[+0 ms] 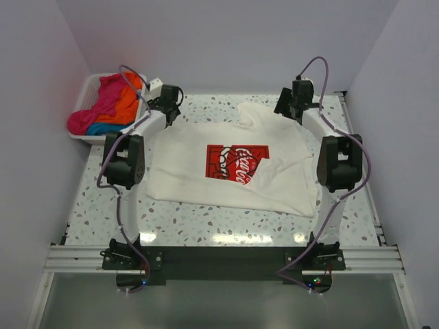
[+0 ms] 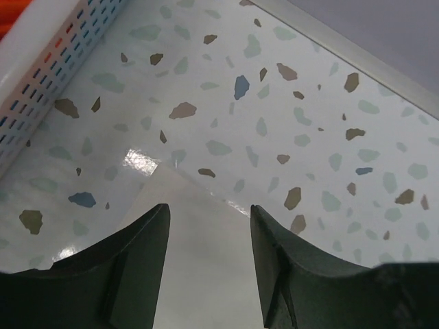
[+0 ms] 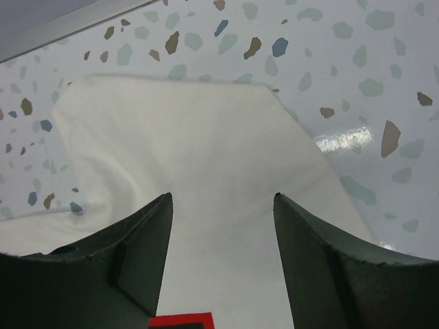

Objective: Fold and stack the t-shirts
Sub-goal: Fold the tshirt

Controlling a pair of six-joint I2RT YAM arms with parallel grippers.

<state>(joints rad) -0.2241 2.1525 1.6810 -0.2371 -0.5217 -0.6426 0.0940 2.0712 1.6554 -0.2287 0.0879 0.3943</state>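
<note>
A cream-white t-shirt [image 1: 199, 171] with a red logo print [image 1: 236, 163] lies partly folded on the speckled table, one flap turned over the print's right side. My left gripper [image 1: 164, 103] is open above the shirt's far left corner [image 2: 199, 274]. My right gripper [image 1: 291, 101] is open above the shirt's far right part [image 3: 206, 151]; a bit of red print [image 3: 182, 321] shows between the jaws. Magenta-pink [image 1: 96, 110], orange [image 1: 127, 103] and blue [image 1: 103, 128] shirts lie bunched in the basket.
A white slatted basket [image 1: 88, 89] stands at the far left corner, its wall close to the left gripper in the left wrist view [image 2: 41, 75]. White walls enclose the table on three sides. A metal rail [image 1: 219, 257] runs along the near edge.
</note>
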